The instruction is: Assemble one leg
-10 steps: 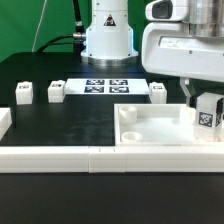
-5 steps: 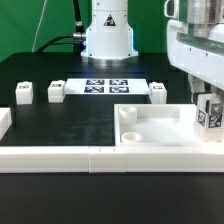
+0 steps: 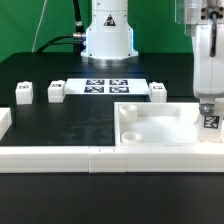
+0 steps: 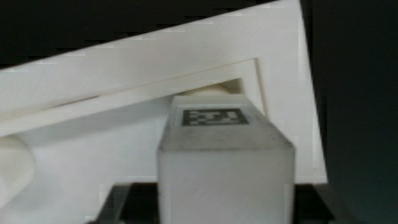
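Claw (image 3: 208, 112) clamped on the leg (image 3: 210, 121); panel (image 3: 150, 128) corner sits directly below; open the claw, leaving the leg upright, I judge.

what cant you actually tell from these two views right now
- Gripper: the exterior view's right edge crops it, so the jaws' grip on the leg is unclear.
- Wrist view: the leg fills the frame, hiding its lower end and any hole in the panel.
- Loose legs: tags too small to see.
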Available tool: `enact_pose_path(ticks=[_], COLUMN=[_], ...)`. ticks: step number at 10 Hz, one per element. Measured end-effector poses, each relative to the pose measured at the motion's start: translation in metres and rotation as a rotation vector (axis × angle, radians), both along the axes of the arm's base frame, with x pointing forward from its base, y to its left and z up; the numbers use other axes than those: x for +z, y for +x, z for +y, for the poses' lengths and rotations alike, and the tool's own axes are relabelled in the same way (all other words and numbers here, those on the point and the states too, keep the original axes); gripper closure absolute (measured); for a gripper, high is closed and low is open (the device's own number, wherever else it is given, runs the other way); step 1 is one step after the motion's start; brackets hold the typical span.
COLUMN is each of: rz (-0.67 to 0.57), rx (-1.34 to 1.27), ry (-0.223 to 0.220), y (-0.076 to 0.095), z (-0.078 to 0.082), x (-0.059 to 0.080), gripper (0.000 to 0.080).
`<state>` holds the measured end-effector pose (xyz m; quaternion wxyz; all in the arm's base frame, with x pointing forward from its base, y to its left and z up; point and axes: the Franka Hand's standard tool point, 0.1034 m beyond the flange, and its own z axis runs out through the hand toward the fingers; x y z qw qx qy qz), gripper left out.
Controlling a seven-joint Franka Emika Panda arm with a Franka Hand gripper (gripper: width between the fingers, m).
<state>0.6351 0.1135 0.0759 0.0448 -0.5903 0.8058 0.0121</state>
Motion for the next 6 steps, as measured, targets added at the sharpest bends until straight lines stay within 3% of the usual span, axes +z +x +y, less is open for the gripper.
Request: enact_pose_path(ticks=[3, 4, 5, 6], rz=[0.003, 0.002, 0.001, -0.002], rx=[-0.064, -0.034, -0.028, 0.012], ry=[0.02, 0.024, 0.023, 0.021], y=[0.0, -0.0005, -0.0005, -0.0006], z=[0.0012, 0.0034, 0.0034, 0.0034], x=[-0.0005, -0.001, -0.0012, -0.0014], gripper=[0.0506, 0.0281, 0.0281, 0.0178])
